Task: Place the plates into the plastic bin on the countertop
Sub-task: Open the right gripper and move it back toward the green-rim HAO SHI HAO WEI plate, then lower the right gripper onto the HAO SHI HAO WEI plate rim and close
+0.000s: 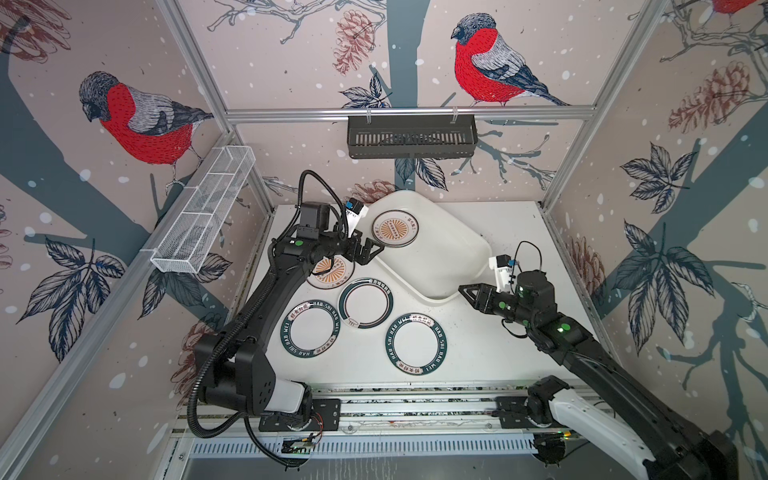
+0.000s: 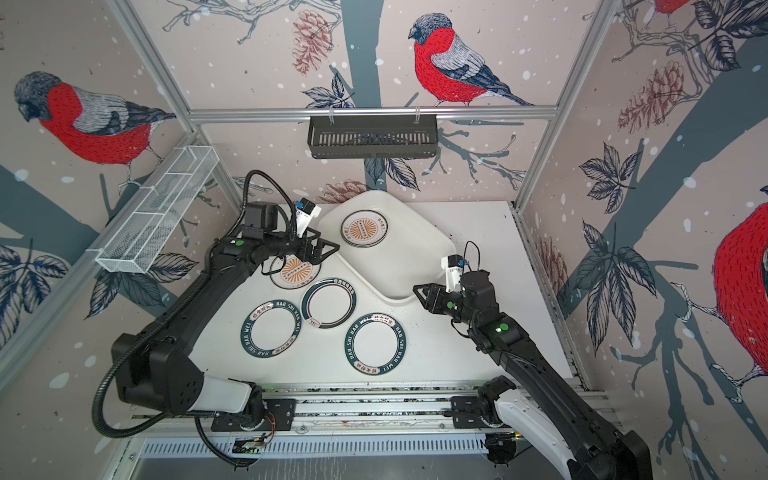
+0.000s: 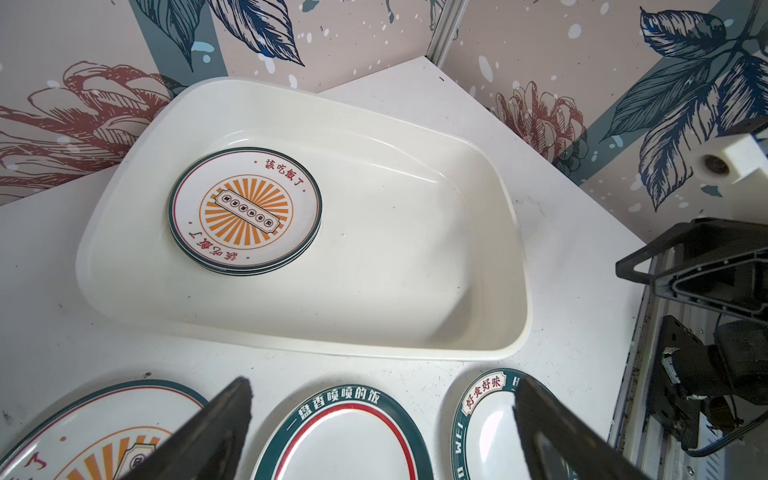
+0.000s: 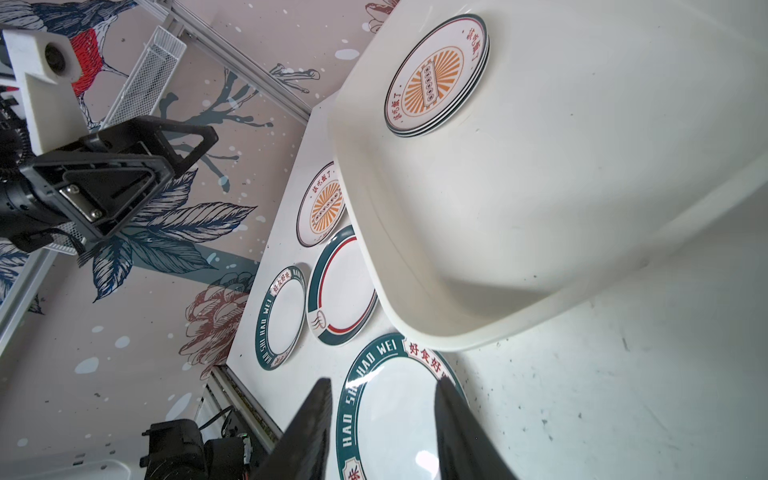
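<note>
The left claw [image 1: 372,252] was held spread wide and empty beside the plastic bin [image 1: 451,249]. The right claw [image 1: 466,291], partly spread and empty, was held near the bin's near corner. White plates [image 1: 395,229] were stacked inside the glossy bin, sunburst uppermost, and four more were seen on the surface [image 1: 498,357], one half hidden by the left arm [image 1: 259,307].

Looking down from high above on the whole countertop [image 1: 473,353] in both top views; low and close from each wrist, facing the plastic bin [image 3: 415,249], shared by all
</note>
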Robot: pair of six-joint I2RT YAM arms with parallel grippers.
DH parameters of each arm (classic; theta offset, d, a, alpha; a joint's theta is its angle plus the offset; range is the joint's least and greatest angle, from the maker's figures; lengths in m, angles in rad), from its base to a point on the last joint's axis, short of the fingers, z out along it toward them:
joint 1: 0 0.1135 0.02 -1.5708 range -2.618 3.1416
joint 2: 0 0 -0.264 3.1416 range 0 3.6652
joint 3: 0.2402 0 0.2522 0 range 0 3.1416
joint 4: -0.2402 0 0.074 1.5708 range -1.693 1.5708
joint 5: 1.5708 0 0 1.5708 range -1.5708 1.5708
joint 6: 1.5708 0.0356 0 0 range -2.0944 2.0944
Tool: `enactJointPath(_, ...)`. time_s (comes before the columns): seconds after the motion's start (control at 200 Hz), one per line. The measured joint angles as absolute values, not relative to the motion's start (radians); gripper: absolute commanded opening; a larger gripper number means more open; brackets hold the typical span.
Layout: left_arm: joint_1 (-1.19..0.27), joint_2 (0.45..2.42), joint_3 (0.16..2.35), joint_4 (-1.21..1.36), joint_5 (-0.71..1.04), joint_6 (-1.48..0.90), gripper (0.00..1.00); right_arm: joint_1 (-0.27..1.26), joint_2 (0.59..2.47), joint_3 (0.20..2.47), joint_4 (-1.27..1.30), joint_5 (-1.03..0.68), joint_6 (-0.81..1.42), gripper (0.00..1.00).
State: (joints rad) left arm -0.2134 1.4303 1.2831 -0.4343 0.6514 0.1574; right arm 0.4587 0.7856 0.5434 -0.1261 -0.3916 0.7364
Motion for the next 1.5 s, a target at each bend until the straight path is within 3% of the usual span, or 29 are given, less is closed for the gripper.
enactJointPath(0.41, -0.224, 1.442, 1.283, -0.437, 0.693, 0.159, 0.98, 0.563, 0.65, 0.406, -0.225, -0.382, 0.823, 0.42)
enactJointPath(0.906, -0.237, 1.444, 1.293, -0.458, 0.732, 0.185, 0.98, 0.773, 0.757, 0.31, -0.196, -0.275, 0.947, 0.41)
enactJointPath(1.501, -0.28, 1.443, 1.302, -0.542, 0.835, 0.274, 0.98, 0.806, 0.892, 0.199, 0.009, -0.26, 1.047, 0.41)
